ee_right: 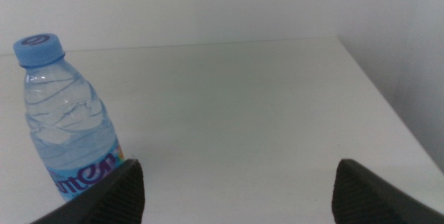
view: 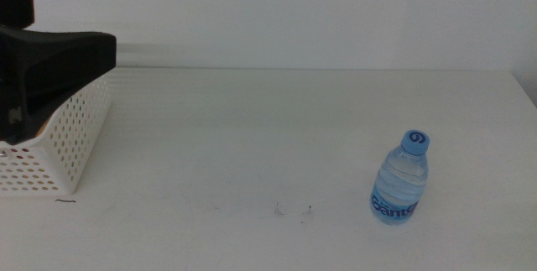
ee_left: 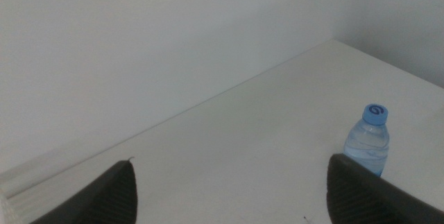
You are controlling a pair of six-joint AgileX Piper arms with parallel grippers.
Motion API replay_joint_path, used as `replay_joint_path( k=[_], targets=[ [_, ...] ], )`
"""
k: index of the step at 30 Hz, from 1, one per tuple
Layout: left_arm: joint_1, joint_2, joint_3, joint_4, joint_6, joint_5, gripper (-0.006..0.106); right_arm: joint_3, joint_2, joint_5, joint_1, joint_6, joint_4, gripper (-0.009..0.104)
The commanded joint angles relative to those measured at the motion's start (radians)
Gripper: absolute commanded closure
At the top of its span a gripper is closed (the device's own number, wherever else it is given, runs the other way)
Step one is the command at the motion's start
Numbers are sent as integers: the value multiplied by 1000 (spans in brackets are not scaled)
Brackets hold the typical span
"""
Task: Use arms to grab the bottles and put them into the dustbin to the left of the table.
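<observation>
We see one clear water bottle (view: 401, 179) standing upright on the near right part of the table (view: 277, 128), its ribbed transparent plastic body wrapped low down in a pale label with blue lettering and topped with a round blue cap (view: 415, 142). In the right wrist view the same bottle (ee_right: 66, 130) stands just beside one jaw, outside the gap and untouched; we find the right gripper (ee_right: 236, 196) spread wide with nothing between its dark wedge-shaped jaws. The tabletop is flat, matte and white, marked by a few tiny dark specks (view: 292, 212) near its front edge. At the far left of the table sits the dustbin (view: 67, 149), a white plastic basket whose slanted side is pierced by a regular grid of small round holes. Above the basket's rim we see the left gripper (view: 50, 61), a blocky black form coming in from the left; in its own wrist view the left gripper (ee_left: 229, 189) has its jaws wide apart and empty, with the bottle (ee_left: 368, 139) well away across the table. Behind the table rises a plain pale wall (view: 319, 11).
</observation>
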Motion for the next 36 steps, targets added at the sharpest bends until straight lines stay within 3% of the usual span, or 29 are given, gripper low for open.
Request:
replay_joint_path(
  k=[1,6,16,21,27,34,36],
  targets=[
    [-2,-4,-9,-1,3,-15,7,3,-4,-7,-5,-6,21,9],
    [-2,-4,-9,1,-4,-14,7,-35,17,-9,-5,-6,37,9],
    [-2,-4,-9,1,-4,-17,7,-196,315,-11,-5,-6,37,9],
    [-2,-4,-9,1,-4,-22,7,-216,423,-20,29,-6,75,9],
    [-2,-4,-9,1,-4,-22,7,-199,470,-133,145,-52,52,9],
    [-2,-4,-9,1,-4,-22,7,3,545,-550,274,-69,27,9],
    [-2,-4,-9,1,-4,-25,7,3,563,-518,289,-103,-16,9]
  ],
)
